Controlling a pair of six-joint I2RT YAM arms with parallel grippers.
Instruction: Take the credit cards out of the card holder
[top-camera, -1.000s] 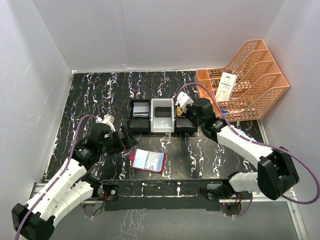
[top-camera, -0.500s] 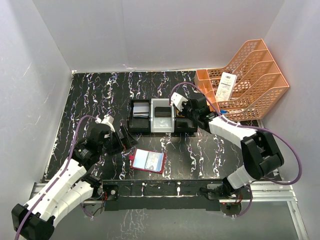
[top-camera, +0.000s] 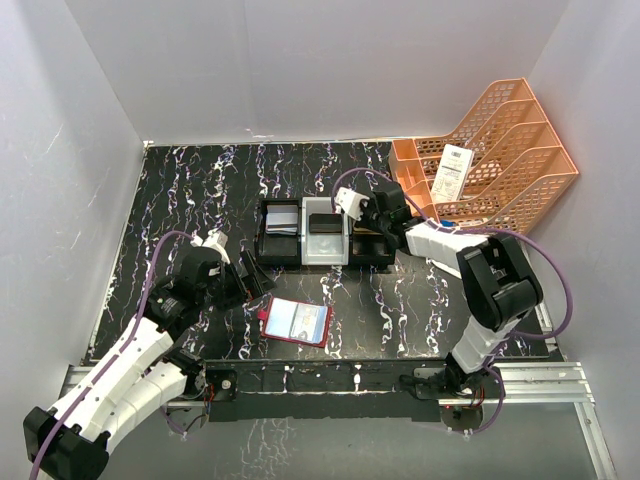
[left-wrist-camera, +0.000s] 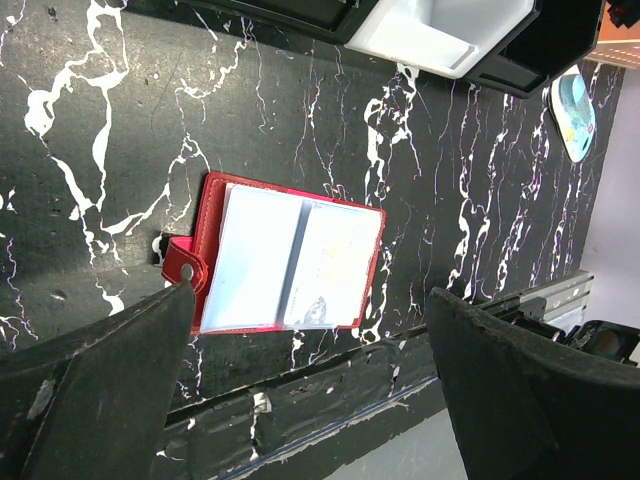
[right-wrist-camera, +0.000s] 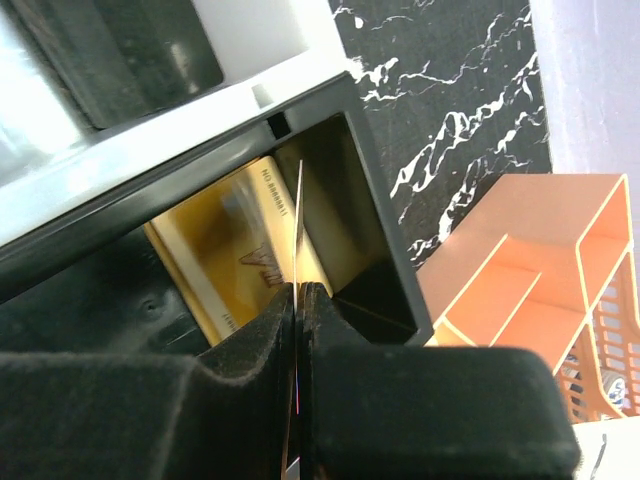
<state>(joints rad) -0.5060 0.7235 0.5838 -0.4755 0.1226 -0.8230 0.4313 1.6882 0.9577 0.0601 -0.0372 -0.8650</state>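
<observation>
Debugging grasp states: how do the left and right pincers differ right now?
The left pincer is open and empty; the right pincer is shut on a thin credit card seen edge-on. The left pincer hangs beside the open red card holder, apart from it; the right pincer is over the tray, at its right black compartment, where a gold card lies flat. Both are black.

Top camera overhead; wrist cameras close, downward; all share tray (top-camera: 326, 259).

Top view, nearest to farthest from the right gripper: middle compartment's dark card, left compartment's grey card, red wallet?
From the right gripper:
1. Dark card, middle compartment, just beside it.
2. Grey card, left compartment.
3. Red wallet, open, toward the near edge.
</observation>
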